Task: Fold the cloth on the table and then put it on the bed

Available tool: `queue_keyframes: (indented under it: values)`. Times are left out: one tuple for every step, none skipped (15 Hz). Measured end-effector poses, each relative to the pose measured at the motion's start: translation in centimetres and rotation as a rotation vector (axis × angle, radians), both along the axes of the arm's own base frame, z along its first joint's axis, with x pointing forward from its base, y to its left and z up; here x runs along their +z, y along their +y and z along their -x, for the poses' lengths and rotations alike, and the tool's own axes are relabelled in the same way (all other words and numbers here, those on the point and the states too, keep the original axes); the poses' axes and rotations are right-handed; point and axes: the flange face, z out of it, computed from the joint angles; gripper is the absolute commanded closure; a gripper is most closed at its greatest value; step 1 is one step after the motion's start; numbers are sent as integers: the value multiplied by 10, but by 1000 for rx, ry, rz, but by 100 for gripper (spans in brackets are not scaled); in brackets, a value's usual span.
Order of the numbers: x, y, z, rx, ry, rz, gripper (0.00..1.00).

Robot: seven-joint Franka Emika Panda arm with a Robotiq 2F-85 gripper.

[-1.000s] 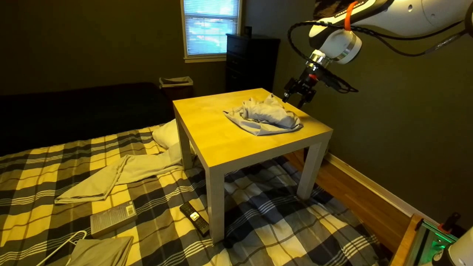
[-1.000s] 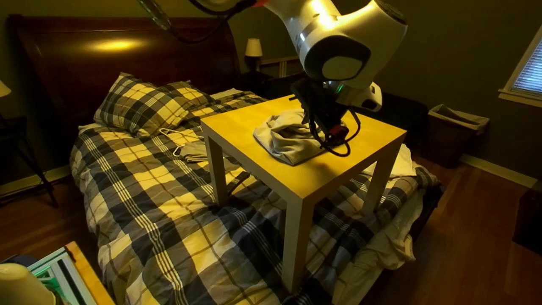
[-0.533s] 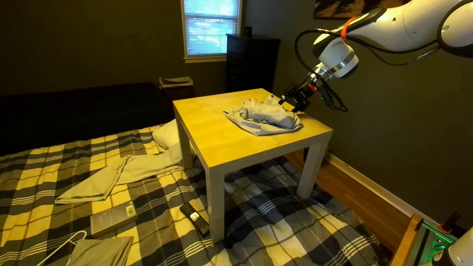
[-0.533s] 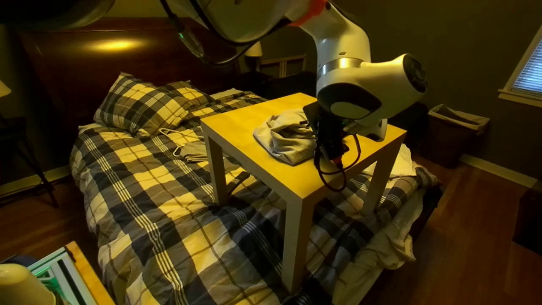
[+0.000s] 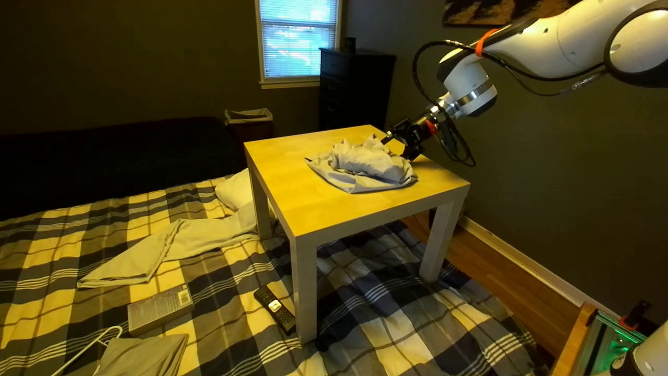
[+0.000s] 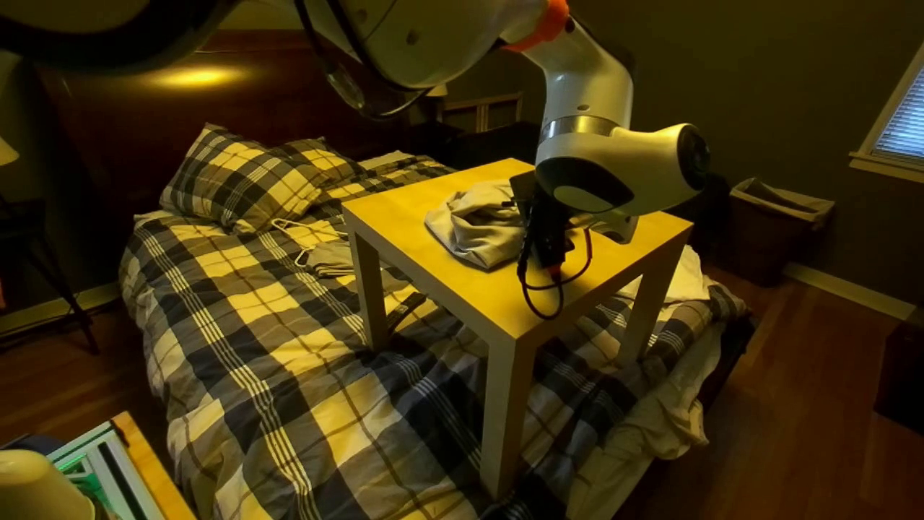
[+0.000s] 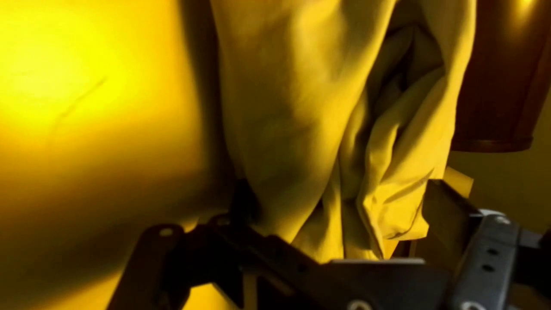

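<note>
**Crumpled cloth (image 5: 365, 163) lies between the parted fingers (image 7: 450, 219) of your hand (image 5: 397, 148)**

The cloth sits in a heap on the surface (image 5: 287, 175), right in front of your hand. Your hand is released, its fingers spread with folds between them; whether they touch it is unclear. Well below your hand, the plaid bed (image 5: 224, 295) carries the surface and a remote (image 5: 279, 316).

I am in a home bedroom: my small table (image 5: 292, 177) stands on a plaid-covered bed (image 6: 289, 361), pillows (image 6: 238, 173) and wooden headboard (image 6: 130, 108) past its left corner in an exterior view, window (image 5: 298, 42) and dresser (image 5: 355, 86) past its far edge in an exterior view
</note>
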Motion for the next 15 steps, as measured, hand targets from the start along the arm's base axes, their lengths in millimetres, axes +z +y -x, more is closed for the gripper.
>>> queue_keyframes:
  values:
    - [1, 8, -3, 12, -2, -1, 0]
    - [2, 16, -6, 24, -4, 1, 0]
    - [2, 24, -9, 31, -5, 11, 0]
    - [3, 32, -13, 33, -9, 30, 0]
    - [2, 39, -17, 28, -13, 69, 0]
    - [2, 48, -21, 18, -15, 115, 0]
    - [3, 57, -26, -2, -17, 165, 0]
    - [5, 67, -29, -30, -19, 215, 0]
    - [9, 78, -33, -59, -23, 265, 0]
    - [11, 89, -35, -83, -22, 318, 25]
    - [13, 101, -36, -99, -18, 370, 26]
    - [14, 112, -36, -109, -10, 419, 34]
    - [14, 122, -36, -112, 3, 465, 42]
    - [14, 130, -35, -113, 19, 509, 51]
    - [13, 137, -34, -110, 41, 548, 58]
